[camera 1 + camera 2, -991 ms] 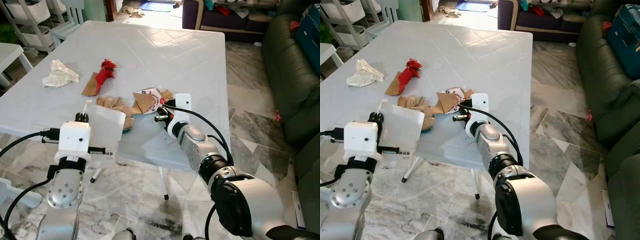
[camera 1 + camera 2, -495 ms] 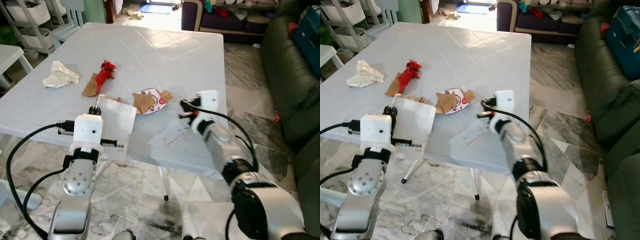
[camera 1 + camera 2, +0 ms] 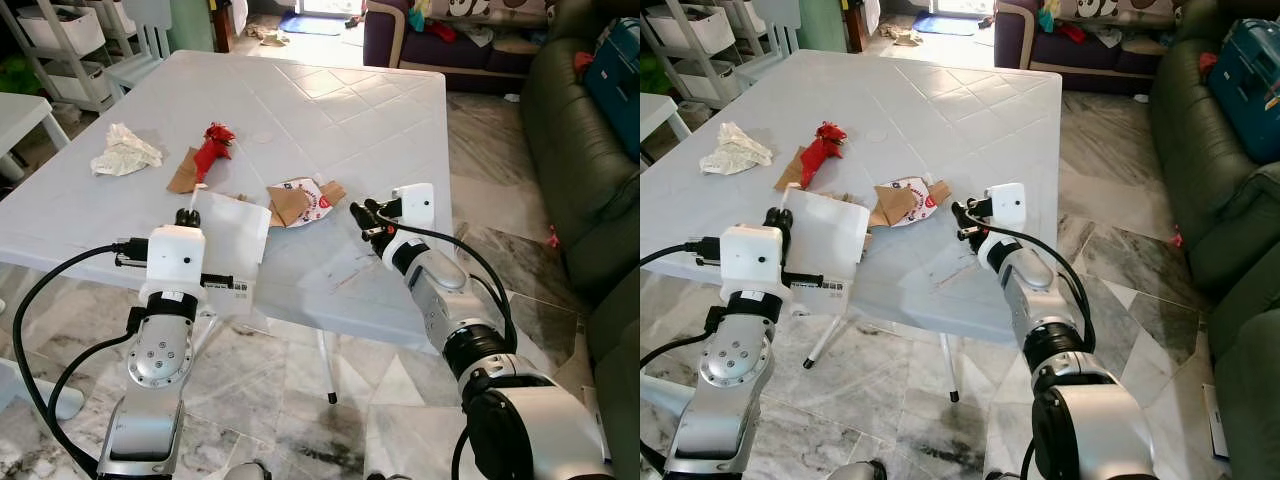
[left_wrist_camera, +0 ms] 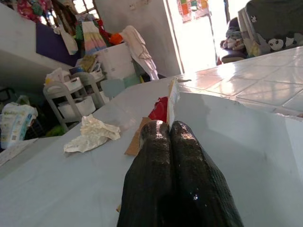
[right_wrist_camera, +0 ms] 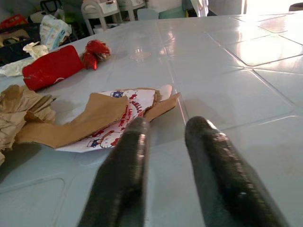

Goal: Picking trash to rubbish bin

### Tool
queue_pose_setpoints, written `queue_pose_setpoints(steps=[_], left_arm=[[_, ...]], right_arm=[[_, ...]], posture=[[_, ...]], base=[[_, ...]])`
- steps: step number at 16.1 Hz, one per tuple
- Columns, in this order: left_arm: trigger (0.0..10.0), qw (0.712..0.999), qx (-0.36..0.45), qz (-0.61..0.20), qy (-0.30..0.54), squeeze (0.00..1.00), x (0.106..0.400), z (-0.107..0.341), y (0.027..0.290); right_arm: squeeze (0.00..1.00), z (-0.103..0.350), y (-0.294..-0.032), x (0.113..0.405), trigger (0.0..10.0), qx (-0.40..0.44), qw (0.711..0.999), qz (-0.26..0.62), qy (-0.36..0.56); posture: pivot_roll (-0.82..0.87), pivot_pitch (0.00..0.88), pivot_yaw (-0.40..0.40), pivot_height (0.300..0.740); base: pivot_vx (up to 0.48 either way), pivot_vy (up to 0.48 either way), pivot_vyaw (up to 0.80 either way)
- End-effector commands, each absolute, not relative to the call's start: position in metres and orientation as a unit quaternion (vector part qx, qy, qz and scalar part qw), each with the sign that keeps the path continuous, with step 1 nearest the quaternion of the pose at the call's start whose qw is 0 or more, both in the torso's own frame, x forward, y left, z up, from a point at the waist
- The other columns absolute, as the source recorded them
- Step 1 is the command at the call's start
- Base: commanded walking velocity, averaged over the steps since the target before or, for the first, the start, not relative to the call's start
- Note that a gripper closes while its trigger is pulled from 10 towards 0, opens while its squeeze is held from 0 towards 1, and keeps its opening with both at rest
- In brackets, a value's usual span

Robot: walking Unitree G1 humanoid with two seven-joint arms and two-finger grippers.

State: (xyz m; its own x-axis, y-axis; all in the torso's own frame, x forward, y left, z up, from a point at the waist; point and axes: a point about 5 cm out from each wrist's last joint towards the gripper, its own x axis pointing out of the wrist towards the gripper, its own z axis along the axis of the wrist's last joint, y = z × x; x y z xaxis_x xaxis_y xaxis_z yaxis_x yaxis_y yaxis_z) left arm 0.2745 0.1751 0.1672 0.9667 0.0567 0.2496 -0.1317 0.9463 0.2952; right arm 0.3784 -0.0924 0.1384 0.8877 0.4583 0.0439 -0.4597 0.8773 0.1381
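Trash lies on the white table: a crumpled white tissue, a red wrapper on a brown card scrap, and a printed paper wrapper with brown paper folded on it. My left gripper is shut on the edge of a white card sheet, held upright over the table's near edge; it hides most of some crumpled brown paper. My right gripper is open and holds nothing. It sits low over the table, just right of the printed wrapper.
A dark green sofa stands to the right across the marble floor. White shelves and a small white table are at the left. The table's near edge runs below both grippers.
My right gripper has pulled back to the right from the printed wrapper, with nothing in it. The left gripper has risen a little with the white sheet. The camera view has shifted.
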Motion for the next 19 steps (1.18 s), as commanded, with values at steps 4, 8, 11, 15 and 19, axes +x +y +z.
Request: queue_pose_setpoints(steps=[4,8,11,15,19], left_arm=[[10.0,0.981,0.146,0.058,-0.116,0.0,0.2761,0.1669,0.1789],[10.0,0.981,0.146,0.059,-0.117,0.0,0.2787,0.1678,0.1803],[10.0,0.981,0.141,0.061,-0.115,0.0,0.2801,0.1674,0.1812],[10.0,0.982,0.14,0.059,-0.114,0.0,0.2804,0.1673,0.1811],[10.0,0.982,0.141,0.056,-0.114,0.0,0.2808,0.1677,0.181]], right_arm=[[1.0,0.1421,-0.095,0.378,10.0,0.085,0.969,0.231,-0.019],[1.0,0.143,-0.0949,0.3775,10.0,0.089,0.969,0.228,-0.023],[1.0,0.143,-0.0952,0.3775,10.0,0.09,0.969,0.227,-0.022],[1.0,0.1429,-0.0946,0.3773,10.0,0.091,0.97,0.225,-0.023],[1.0,0.1412,-0.0951,0.3763,10.0,0.091,0.97,0.222,-0.021]], posture=[[0.14,0.079,-0.025,0.74],[0.14,0.076,-0.02,0.74],[0.14,0.074,-0.019,0.74],[0.14,0.071,-0.015,0.74],[0.14,0.072,-0.013,0.74]], base=[[0.0,0.0,0.0],[0.0,0.0,0.0],[0.0,0.0,0.0],[0.0,0.0,0.0],[0.0,0.326,0.0]])
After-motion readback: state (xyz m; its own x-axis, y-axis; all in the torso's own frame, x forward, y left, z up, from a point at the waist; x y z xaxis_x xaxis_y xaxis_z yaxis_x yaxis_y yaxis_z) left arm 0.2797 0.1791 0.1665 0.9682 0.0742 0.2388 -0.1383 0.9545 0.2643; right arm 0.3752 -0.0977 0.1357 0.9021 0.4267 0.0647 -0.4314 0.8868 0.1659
